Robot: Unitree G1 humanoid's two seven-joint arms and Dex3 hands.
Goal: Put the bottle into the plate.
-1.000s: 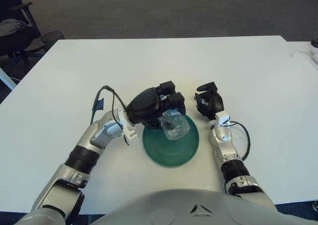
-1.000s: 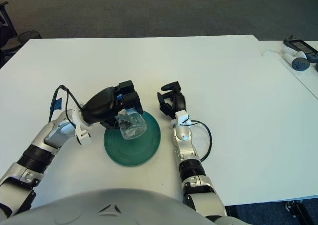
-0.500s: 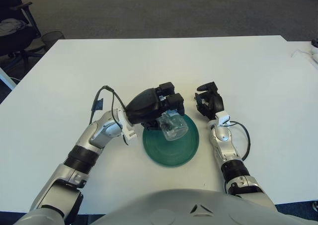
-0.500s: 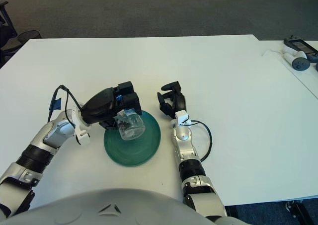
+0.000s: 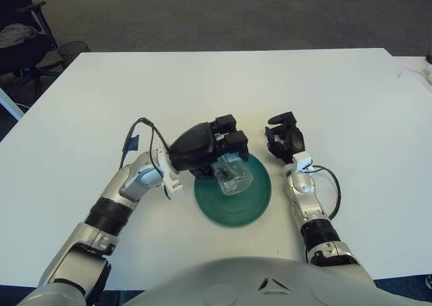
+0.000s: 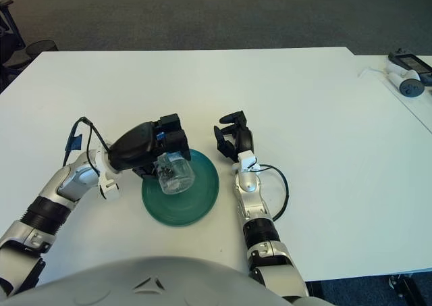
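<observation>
1. Left eye view: the bottle [image 5: 231, 174] is see-through plastic with a round body, and something dark shows inside it. It lies tilted over the upper left part of the plate [image 5: 250, 208].
2. The left hand [image 5: 206, 146] is black, smooth and shiny. Its fingers wrap around the top of the bottle and hold it.
3. The plate is round, dark green and flat. It sits on the plain white table [image 5: 351, 103].
4. Right eye view: the right hand [image 6: 231, 138] shows just beside the plate, on its right. Its black fingers are curled in and hold nothing.
5. A thin black cable [image 6: 280, 184] loops by the right wrist. Whether the bottle touches the plate, I cannot tell.
</observation>
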